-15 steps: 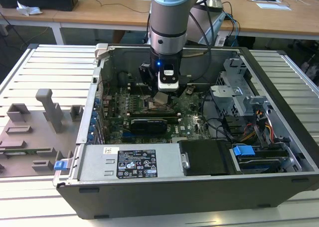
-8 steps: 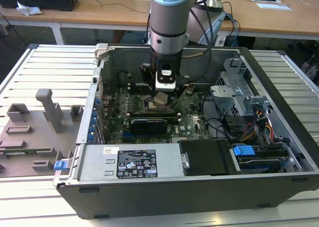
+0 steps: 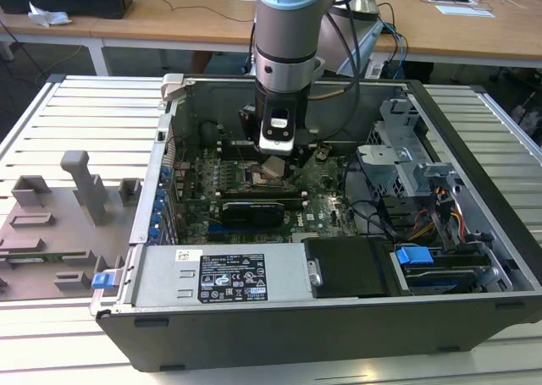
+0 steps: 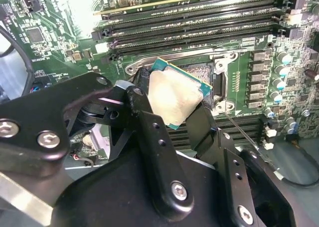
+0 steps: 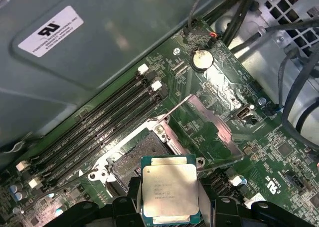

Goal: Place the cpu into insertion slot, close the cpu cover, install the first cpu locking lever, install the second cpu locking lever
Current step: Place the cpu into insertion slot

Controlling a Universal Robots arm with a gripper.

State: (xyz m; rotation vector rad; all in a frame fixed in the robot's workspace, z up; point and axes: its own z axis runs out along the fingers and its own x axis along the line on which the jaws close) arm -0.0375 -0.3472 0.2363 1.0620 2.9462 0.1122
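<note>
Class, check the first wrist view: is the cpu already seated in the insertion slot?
No: the cpu sits clamped between the jaws, off the insertion slot, whose dark pin field shows bare.

You have pale wooden desks (image 3: pixel 169 21) across the back, white papers (image 3: pixel 464 8) lying on the one toward the exterior view's right. In front of them, a ribbed light-grey surface (image 3: pixel 76 114) spreads under even, bright light.

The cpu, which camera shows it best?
The first wrist view: the cpu faces it squarely, top plain. The second wrist view shows it tilted, washed by glare; the exterior view, just a small pale patch.
</note>
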